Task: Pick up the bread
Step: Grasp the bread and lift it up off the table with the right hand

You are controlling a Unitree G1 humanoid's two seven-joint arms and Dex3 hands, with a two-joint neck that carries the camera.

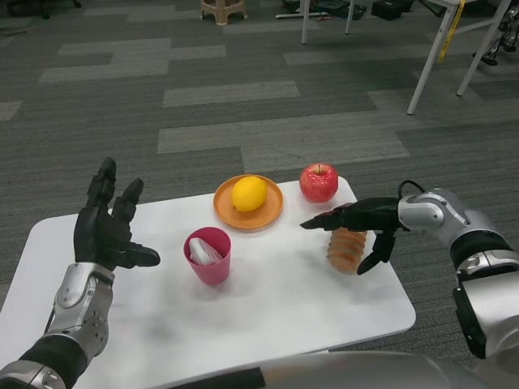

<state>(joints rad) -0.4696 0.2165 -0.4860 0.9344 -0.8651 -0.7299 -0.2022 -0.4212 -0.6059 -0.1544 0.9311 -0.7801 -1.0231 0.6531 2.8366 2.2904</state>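
Nearest, the left hand [109, 231] hovers with fingers spread, holding nothing. Bread [346, 249] stands near the white table's [268, 316] right edge, just below the apple [319, 182]. It looks light and soft (likely to crush), so take it gently by its sides. Over it the right hand [361, 227] arches, fingers apart, not yet closed.

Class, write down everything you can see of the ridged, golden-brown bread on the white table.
The ridged, golden-brown bread is a short, rounded piece with crosswise ridges, paler in the grooves, with a baked-looking crust. It stands near the right edge of the white table, in front of the red apple. The black right hand reaches over it from the right, fingers stretched across its top and the thumb down beside it. Whether the hand touches it cannot be told.
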